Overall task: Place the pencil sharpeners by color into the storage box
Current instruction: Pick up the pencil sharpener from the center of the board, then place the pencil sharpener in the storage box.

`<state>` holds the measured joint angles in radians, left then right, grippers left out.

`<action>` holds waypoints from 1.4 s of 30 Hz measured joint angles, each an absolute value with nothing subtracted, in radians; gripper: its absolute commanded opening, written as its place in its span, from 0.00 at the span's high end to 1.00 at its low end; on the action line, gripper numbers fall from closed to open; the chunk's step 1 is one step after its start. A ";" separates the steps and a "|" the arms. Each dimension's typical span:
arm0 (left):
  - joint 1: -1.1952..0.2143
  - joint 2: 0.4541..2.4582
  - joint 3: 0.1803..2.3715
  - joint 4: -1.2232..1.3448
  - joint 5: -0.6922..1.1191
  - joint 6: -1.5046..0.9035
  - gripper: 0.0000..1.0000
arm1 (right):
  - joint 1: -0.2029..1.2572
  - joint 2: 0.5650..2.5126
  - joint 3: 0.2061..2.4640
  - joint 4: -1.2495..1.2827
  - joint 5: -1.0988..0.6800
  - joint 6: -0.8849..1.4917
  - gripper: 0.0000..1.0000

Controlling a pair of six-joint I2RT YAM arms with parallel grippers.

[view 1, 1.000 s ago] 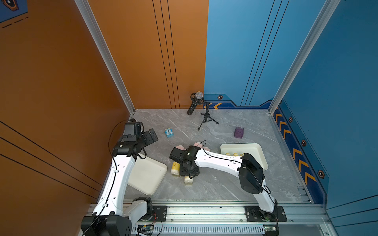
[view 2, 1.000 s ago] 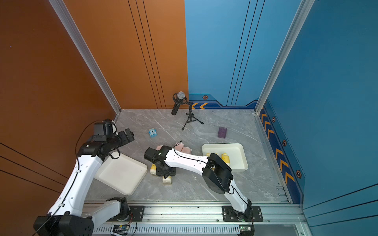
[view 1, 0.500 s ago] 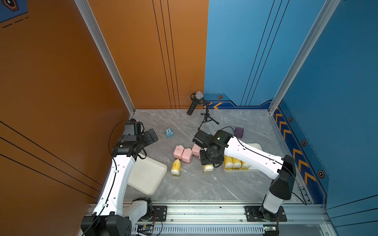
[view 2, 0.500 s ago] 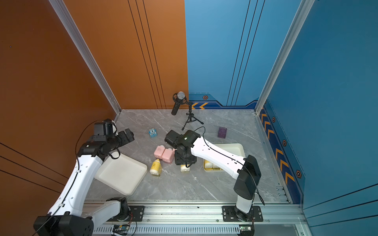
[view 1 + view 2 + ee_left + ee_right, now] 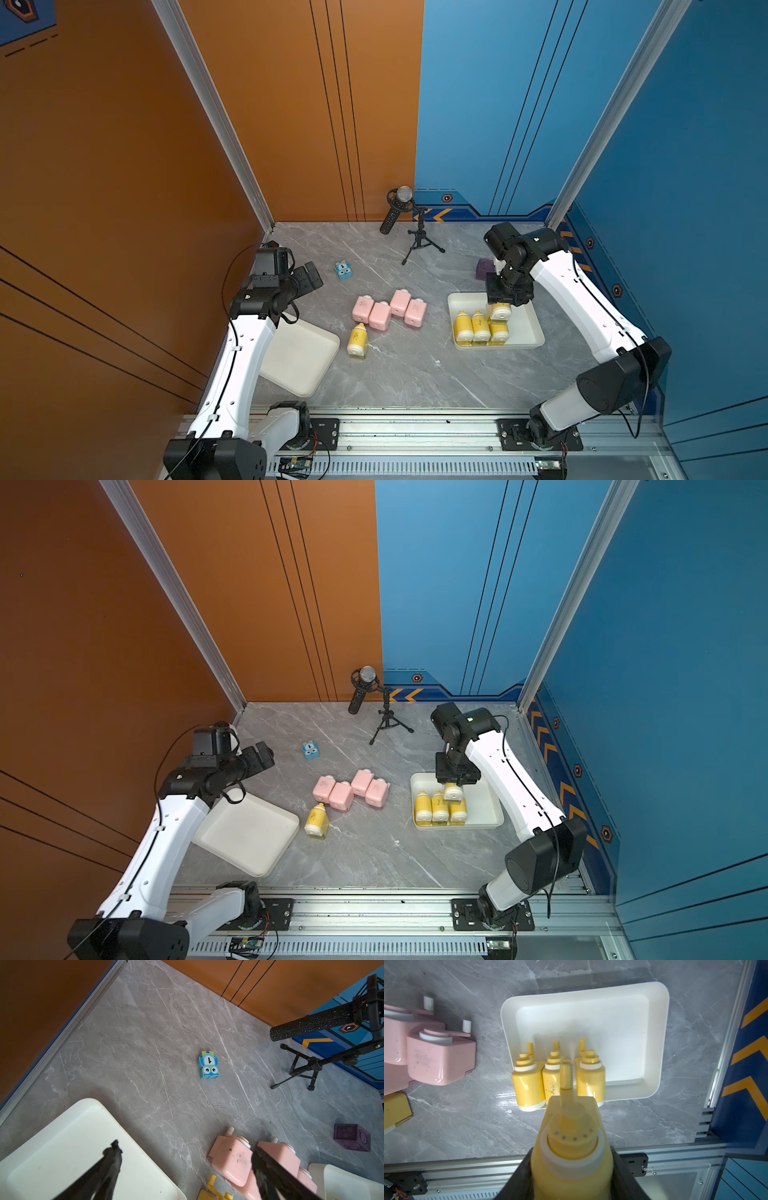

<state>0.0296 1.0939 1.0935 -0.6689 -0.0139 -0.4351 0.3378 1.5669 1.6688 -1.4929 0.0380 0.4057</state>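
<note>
Right wrist view: the right gripper [image 5: 571, 1176] is clamped on a yellow sharpener [image 5: 571, 1142], its white collar and crank facing the lens, held in the air over the box [image 5: 623, 1028]. Three more yellow sharpeners [image 5: 553, 1078] lie side by side inside, against the box's front wall toward its left corner. In both top views the held one hangs just behind the right end of that row, and the box sits by the bench's right edge.

A fifth yellow one [image 5: 357, 340] lies alone on the bench [image 5: 415, 374] near its middle, well apart from the box. Just behind it, four pink sharpeners [image 5: 380, 316] huddle together, touching.

By the bench's left edge the left gripper [image 5: 311, 275] hangs with its jaws spread wide and nothing between them, just behind a white tray [image 5: 299, 361]. A blue owl figure sits near that gripper. A purple cube [image 5: 483, 268] stands behind the box, partly hidden by the right arm. A microphone [image 5: 397, 208] on a tripod stands at the back edge.
</note>
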 measured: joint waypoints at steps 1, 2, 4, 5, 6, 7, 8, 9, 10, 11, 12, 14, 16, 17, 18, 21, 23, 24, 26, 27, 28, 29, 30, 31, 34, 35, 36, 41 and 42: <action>0.028 1.094 1.093 -0.669 -0.014 -0.435 0.02 | 0.311 1.567 1.669 -1.498 0.038 0.387 0.68; 0.026 1.094 1.093 -0.669 -0.014 -0.435 0.02 | 0.283 1.567 1.668 -1.504 0.038 0.364 0.69; 0.025 1.094 1.093 -0.669 -0.014 -0.434 0.02 | 0.248 1.568 1.668 -1.512 0.046 0.330 0.69; 0.025 1.094 1.093 -0.669 -0.014 -0.434 0.02 | 0.237 1.572 1.668 -1.516 0.057 0.314 0.69; 0.025 1.094 1.093 -0.669 -0.014 -0.434 0.02 | 0.228 1.578 1.668 -1.520 0.069 0.300 0.69; 0.025 1.094 1.093 -0.669 -0.014 -0.434 0.02 | 0.221 1.587 1.668 -1.520 0.078 0.289 0.69; 0.025 1.094 1.093 -0.669 -0.014 -0.434 0.02 | 0.214 1.599 1.669 -1.520 0.083 0.279 0.69; 0.025 1.094 1.093 -0.669 -0.014 -0.434 0.02 | 0.204 1.613 1.668 -1.519 0.085 0.266 0.69; 0.025 1.094 1.093 -0.669 -0.014 -0.434 0.02 | 0.194 1.626 1.668 -1.519 0.088 0.257 0.69; 0.025 1.094 1.093 -0.669 -0.013 -0.434 0.02 | 0.183 1.640 1.668 -1.518 0.092 0.246 0.68; 0.025 1.094 1.093 -0.669 -0.013 -0.434 0.02 | 0.170 1.657 1.668 -1.518 0.099 0.234 0.68; 0.025 1.094 1.093 -0.669 -0.010 -0.434 0.02 | 0.149 1.681 1.668 -1.515 0.110 0.210 0.68; 0.025 1.094 1.093 -0.669 -0.006 -0.432 0.02 | 0.127 1.695 1.668 -1.506 0.114 0.187 0.68; 0.025 1.094 1.093 -0.669 -0.005 -0.431 0.02 | 0.116 1.699 1.668 -1.501 0.117 0.176 0.67; 0.025 1.094 1.093 -0.669 -0.003 -0.430 0.02 | 0.106 1.700 1.665 -1.493 0.118 0.163 0.67; 0.025 1.094 1.093 -0.669 0.001 -0.426 0.02 | 0.081 1.700 1.645 -1.465 0.125 0.132 0.68; 0.025 1.094 1.093 -0.669 0.002 -0.424 0.02 | 0.068 1.701 1.624 -1.443 0.129 0.113 0.67; 0.025 1.094 1.093 -0.669 0.005 -0.423 0.02 | 0.063 1.702 1.615 -1.435 0.129 0.105 0.67; 0.025 1.094 1.093 -0.669 0.006 -0.423 0.02 | 0.051 1.711 1.593 -1.417 0.129 0.092 0.68; 0.025 1.094 1.093 -0.669 0.007 -0.423 0.02 | 0.046 1.719 1.583 -1.409 0.129 0.084 0.67; 0.025 1.094 1.093 -0.669 0.009 -0.423 0.02 | 0.040 1.729 1.571 -1.399 0.129 0.080 0.68; 0.025 1.094 1.093 -0.669 0.009 -0.423 0.02 | 0.033 1.741 1.559 -1.387 0.129 0.074 0.68; 0.025 1.094 1.093 -0.669 0.009 -0.423 0.02 | 0.026 1.752 1.546 -1.377 0.130 0.071 0.68; 0.025 1.095 1.093 -0.669 0.009 -0.422 0.02 | 0.019 1.763 1.534 -1.367 0.129 0.067 0.68; 0.025 1.100 1.093 -0.669 0.009 -0.416 0.02 | -0.002 1.798 1.512 -1.345 0.130 0.059 0.68; 0.025 1.102 1.093 -0.669 0.009 -0.416 0.02 | -0.009 1.813 1.510 -1.338 0.131 0.056 0.68; 0.025 1.104 1.093 -0.669 0.009 -0.416 0.02 | -0.014 1.825 1.509 -1.332 0.133 0.055 0.68; 0.025 1.109 1.093 -0.669 0.009 -0.415 0.02 | -0.026 1.858 1.496 -1.290 0.136 0.051 0.68; 0.025 1.109 1.093 -0.669 0.009 -0.415 0.02 | -0.027 1.860 1.490 -1.283 0.136 0.051 0.68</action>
